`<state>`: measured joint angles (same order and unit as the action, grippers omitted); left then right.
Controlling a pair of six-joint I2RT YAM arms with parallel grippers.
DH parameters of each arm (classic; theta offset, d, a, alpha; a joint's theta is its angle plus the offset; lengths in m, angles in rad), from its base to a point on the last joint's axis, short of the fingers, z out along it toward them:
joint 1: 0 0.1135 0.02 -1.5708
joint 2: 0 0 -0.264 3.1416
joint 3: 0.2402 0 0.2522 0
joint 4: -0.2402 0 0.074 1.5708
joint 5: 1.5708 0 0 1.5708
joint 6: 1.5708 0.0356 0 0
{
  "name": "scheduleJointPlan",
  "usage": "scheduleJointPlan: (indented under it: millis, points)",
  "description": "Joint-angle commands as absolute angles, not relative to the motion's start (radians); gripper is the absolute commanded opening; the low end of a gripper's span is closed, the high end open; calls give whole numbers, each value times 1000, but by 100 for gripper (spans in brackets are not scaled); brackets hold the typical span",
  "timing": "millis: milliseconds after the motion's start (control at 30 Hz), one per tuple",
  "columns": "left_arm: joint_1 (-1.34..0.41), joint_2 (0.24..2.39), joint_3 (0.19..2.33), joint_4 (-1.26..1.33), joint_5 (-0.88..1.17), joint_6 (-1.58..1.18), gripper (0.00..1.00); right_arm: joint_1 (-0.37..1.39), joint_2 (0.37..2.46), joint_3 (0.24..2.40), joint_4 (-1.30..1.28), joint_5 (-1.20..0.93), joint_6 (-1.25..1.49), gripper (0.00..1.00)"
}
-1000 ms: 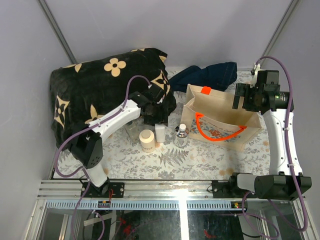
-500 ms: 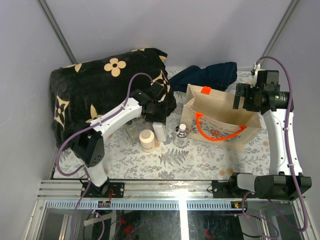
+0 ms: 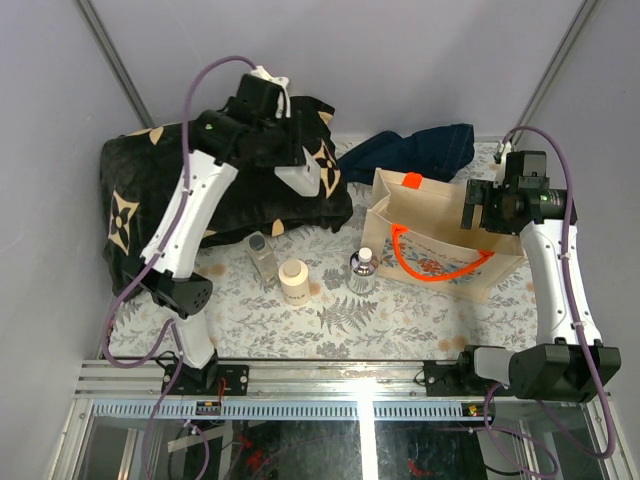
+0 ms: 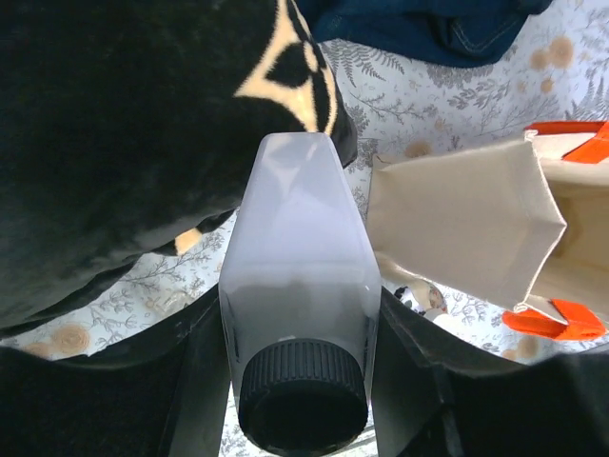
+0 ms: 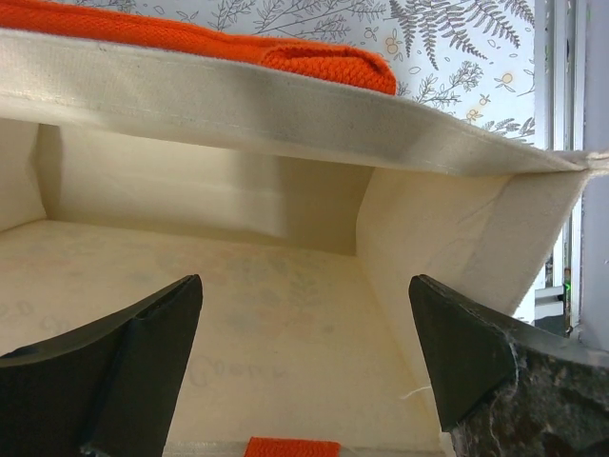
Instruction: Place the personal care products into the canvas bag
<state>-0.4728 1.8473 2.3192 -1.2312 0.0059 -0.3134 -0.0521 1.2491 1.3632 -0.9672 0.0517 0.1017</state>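
The white bottle (image 3: 301,180) is pinched by the left fingers (image 4: 195,381) above the blanket (image 3: 170,170), left of the canvas bag (image 3: 388,215). It should be carried over the opening, then lowered gently. The right fingers (image 5: 124,352) are spread.

- Left arm reaches high and forward, its left gripper (image 3: 290,165) clamped on both sides of the white bottle (image 4: 300,286).
- Right arm stands upright, wrist bent inward, right gripper (image 5: 304,352) spread wide.

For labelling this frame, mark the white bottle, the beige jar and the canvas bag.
white bottle (image 4: 297,271), left wrist view, on its flat body.
beige jar (image 3: 294,274), top external view, on its lid.
canvas bag (image 3: 435,218), top external view, on its inner wall.
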Motion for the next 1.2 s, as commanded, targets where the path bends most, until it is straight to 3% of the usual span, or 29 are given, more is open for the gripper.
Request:
scheduleJointPlan:
  millis: [0,233,533,733,1167]
  points:
    - [-416,1809,2395,-1282,168,-290,0,-46,1230,1359,-933,59,90,97]
    - [-411,1693,2312,-1034,370,-344,0,-46,1247,1336,-903,72,95,97]
    - [-423,1674,2324,-925,522,-368,0,-46,1251,1326,-904,104,107,97]
    - [-428,1672,2288,-762,738,-421,0,-46,1259,1332,-914,106,110,97]
    - [-640,1871,2336,-636,741,-422,0,-46,1247,1321,-933,146,113,97]
